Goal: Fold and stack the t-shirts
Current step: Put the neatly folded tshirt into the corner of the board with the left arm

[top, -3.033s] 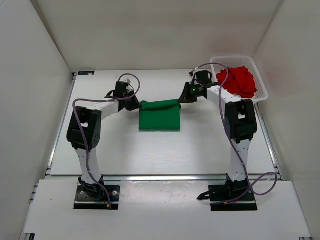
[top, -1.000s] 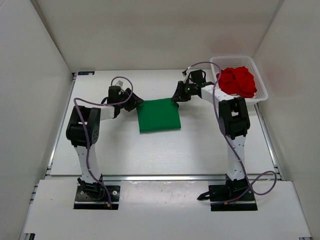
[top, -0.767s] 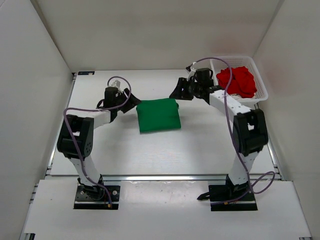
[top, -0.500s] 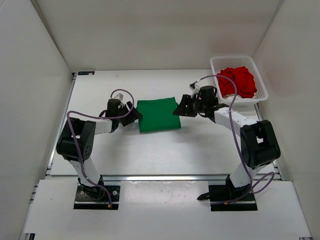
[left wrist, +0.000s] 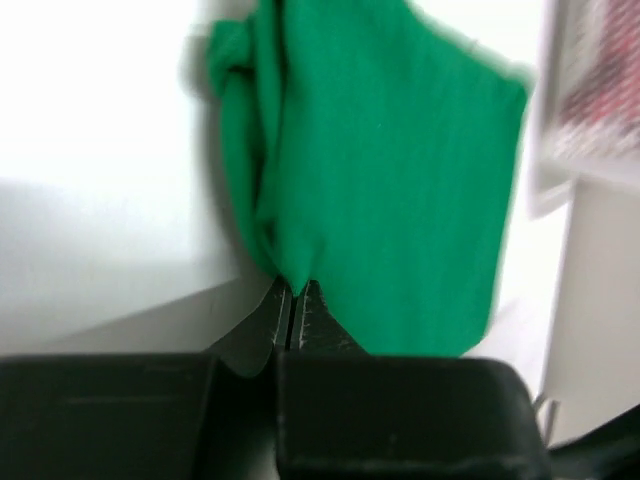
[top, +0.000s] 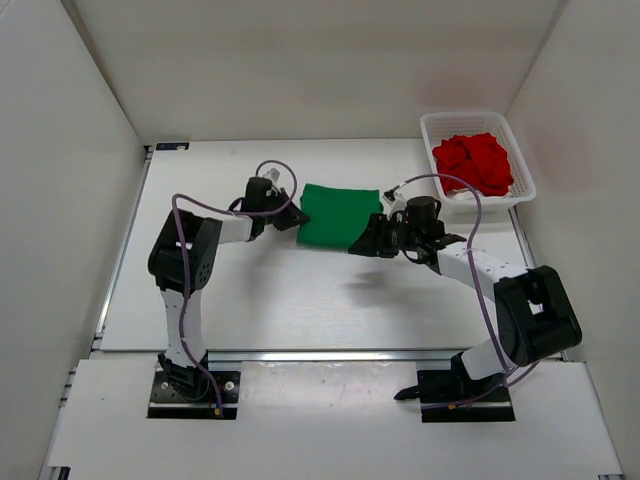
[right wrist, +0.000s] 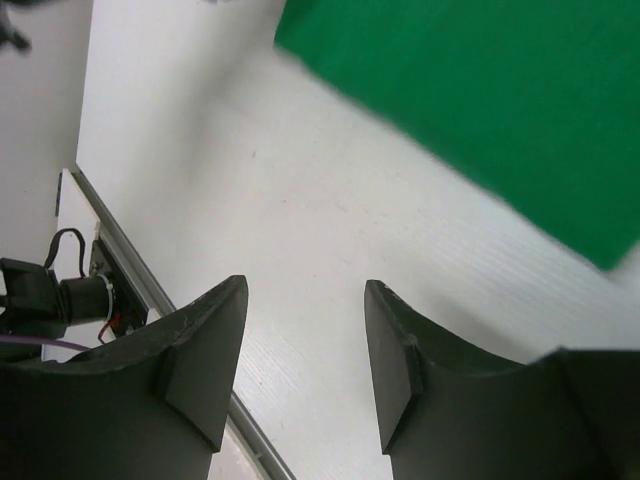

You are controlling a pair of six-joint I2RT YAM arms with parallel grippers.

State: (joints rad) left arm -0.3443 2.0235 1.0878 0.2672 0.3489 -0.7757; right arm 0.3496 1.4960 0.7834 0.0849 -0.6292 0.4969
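Left fingers (left wrist: 262, 330) pinch the green t-shirt (left wrist: 400, 180) at its edge; right fingers (right wrist: 205, 350) gape beside it.

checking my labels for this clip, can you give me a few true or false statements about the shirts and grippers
1. The left gripper is shut on an edge of the green t-shirt. True.
2. The right gripper is gripping the green t-shirt. False: its jaws are open over the table, with nothing between them.
3. The red t-shirt lies crumpled in the white basket. True.
4. The basket sits at the table's far left corner. False: it is at the far right corner.
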